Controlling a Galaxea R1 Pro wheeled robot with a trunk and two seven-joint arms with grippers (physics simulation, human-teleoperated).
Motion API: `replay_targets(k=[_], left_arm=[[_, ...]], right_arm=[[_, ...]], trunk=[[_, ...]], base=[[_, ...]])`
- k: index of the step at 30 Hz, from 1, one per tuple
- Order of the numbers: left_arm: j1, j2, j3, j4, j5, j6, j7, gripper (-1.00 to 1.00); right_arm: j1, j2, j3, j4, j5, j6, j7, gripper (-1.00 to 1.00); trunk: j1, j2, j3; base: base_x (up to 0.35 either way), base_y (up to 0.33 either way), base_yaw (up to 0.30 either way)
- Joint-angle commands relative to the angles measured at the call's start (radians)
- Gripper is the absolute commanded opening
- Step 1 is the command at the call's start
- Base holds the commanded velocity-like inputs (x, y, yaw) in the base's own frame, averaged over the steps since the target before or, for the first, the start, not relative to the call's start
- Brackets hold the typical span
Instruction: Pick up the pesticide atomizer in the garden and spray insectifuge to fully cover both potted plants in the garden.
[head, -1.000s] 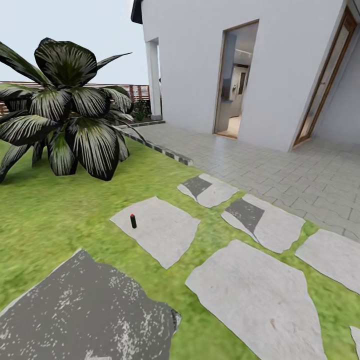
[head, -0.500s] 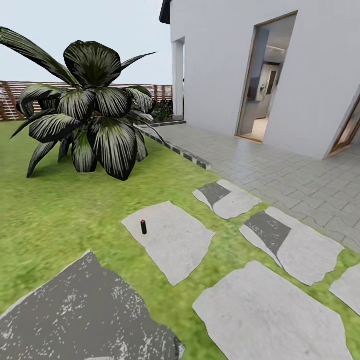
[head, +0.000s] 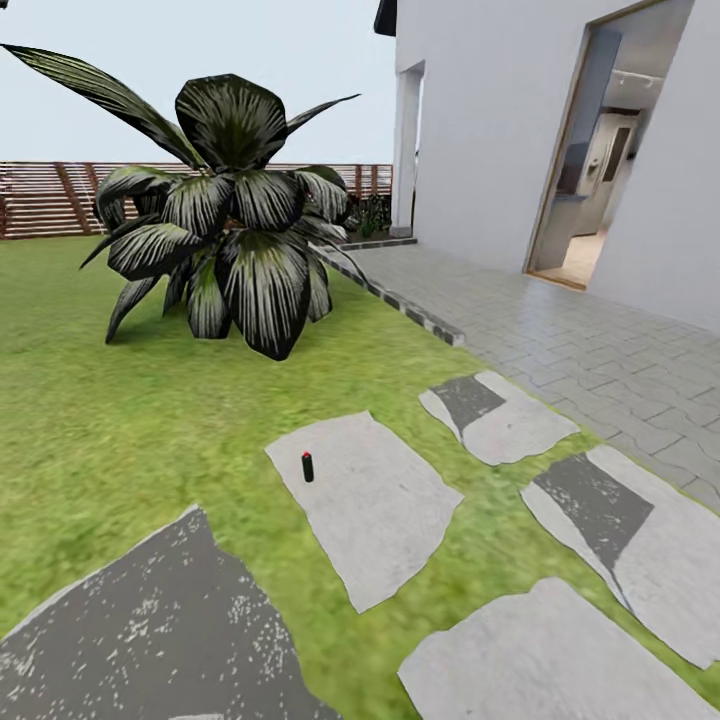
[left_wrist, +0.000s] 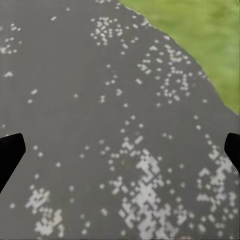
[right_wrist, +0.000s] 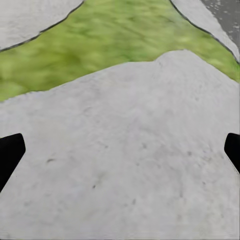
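Note:
The pesticide atomizer (head: 307, 467), a slim black cylinder with a red tip, stands upright on a light grey stepping stone (head: 385, 515) in the garden lawn (head: 120, 430), some way ahead of me. One of the potted plants is in view. My left gripper (left_wrist: 120, 150) is open, its dark fingertips (left_wrist: 9, 154) wide apart over a dark speckled stone (left_wrist: 100, 100), with nothing between them. My right gripper (right_wrist: 120, 150) is open too, hanging over a pale grey stone (right_wrist: 125, 150) beside a strip of grass.
The big dark striped-leaf potted plant stands on the lawn behind the atomizer. A brown slatted fence (head: 50, 195) closes the back. To the right lie a stone curb (head: 405, 305), grey paving (head: 590, 345), the white house wall (head: 480, 120) and an open doorway (head: 595, 170).
The whole head view has shifted: the camera has turned left, so potted plant, atomizer and house sit further right in the picture. The atomizer stays upright on its stone.

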Motion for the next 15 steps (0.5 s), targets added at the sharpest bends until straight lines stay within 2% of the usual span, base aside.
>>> replay_targets(k=[1,15], left_arm=[[-0.001,0.000,0.002,0.001,0.001,-0.003,0.000,1.00],[-0.001,-0.001,0.002,0.001,0.001,-0.002,0.001,1.00]], right_arm=[[0.000,0.000,0.000,0.000,0.000,-0.002,-0.003,1.00],[0.000,0.000,0.001,0.000,0.000,-0.002,-0.003,1.00]], trunk=[[0.000,0.000,-0.001],[0.000,0.000,-0.002]], base=[[0.326,-0.167,0.275],[0.288,-0.205,0.276]])
